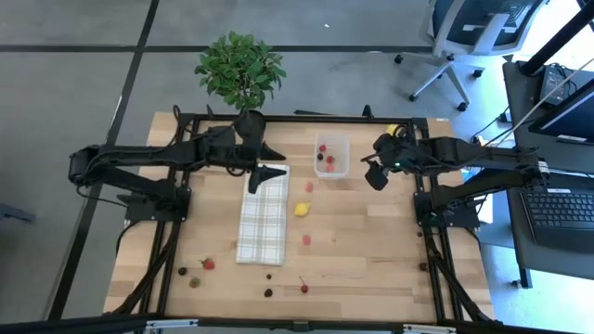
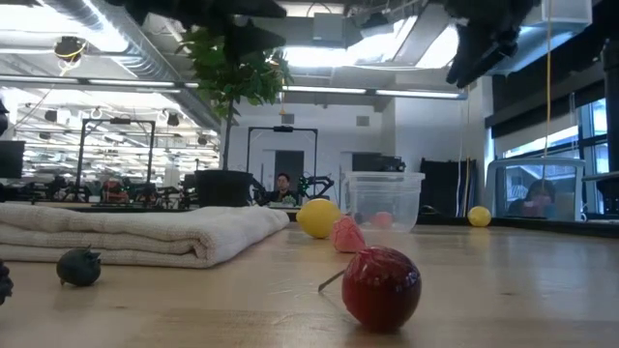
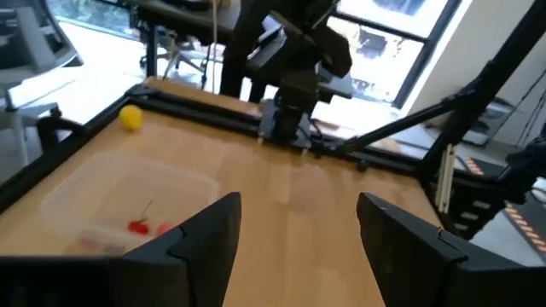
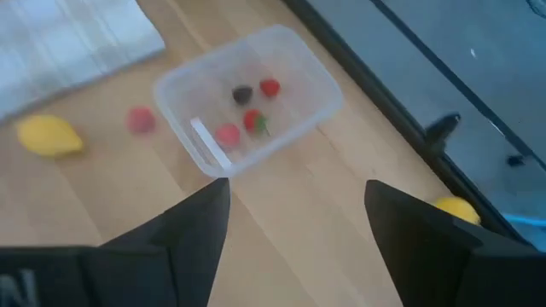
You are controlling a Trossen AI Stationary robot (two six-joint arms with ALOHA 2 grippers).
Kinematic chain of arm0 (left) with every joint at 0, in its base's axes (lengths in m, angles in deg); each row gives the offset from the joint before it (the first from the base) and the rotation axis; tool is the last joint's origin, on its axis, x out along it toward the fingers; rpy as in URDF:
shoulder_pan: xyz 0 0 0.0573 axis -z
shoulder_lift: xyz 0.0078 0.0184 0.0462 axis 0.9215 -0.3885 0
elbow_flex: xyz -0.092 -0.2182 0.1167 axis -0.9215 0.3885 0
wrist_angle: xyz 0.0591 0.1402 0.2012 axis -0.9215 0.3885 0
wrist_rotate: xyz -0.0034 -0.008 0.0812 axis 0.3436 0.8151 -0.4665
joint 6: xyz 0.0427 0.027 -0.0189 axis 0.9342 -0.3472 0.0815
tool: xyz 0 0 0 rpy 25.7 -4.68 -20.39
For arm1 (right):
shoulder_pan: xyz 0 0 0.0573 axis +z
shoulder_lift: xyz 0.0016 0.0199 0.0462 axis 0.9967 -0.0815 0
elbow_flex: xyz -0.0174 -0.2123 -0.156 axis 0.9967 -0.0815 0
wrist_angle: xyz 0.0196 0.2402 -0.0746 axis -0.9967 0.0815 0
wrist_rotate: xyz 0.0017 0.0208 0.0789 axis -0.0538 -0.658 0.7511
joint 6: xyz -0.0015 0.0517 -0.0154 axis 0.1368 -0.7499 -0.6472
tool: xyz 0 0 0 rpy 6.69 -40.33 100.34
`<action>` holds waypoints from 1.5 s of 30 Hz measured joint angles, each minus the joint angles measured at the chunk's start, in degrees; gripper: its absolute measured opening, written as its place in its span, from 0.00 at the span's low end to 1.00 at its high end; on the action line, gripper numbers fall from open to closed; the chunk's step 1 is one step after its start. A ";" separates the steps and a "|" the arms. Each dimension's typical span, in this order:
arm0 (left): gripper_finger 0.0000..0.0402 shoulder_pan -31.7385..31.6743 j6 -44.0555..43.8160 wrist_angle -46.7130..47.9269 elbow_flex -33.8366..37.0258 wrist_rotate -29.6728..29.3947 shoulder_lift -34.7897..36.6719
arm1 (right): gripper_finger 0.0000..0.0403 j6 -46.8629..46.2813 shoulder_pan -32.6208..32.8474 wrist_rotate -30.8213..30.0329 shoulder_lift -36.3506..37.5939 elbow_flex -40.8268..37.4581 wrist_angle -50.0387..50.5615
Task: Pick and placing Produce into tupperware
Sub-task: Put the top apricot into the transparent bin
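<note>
The right gripper [image 1: 376, 173] hovered with jaws released and empty just right of the tupperware [image 1: 331, 154], which held a few produce pieces [image 4: 250, 119]. The nearest loose pink piece [image 1: 309, 186] lay left of it, and the left gripper [image 1: 269, 173], jaws also spread, was about as close.

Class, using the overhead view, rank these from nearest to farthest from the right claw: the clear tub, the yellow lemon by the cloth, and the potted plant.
1. Tub: just left of the right claw, at the table's back.
2. Lemon: further left and toward the front, beside the cloth.
3. Plant: farthest, at the table's back edge on the left.
</note>
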 joint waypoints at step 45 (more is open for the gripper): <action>0.57 6.80 -6.87 8.39 -17.16 -26.11 -38.25 | 0.68 5.24 0.00 10.69 40.74 -35.92 -30.51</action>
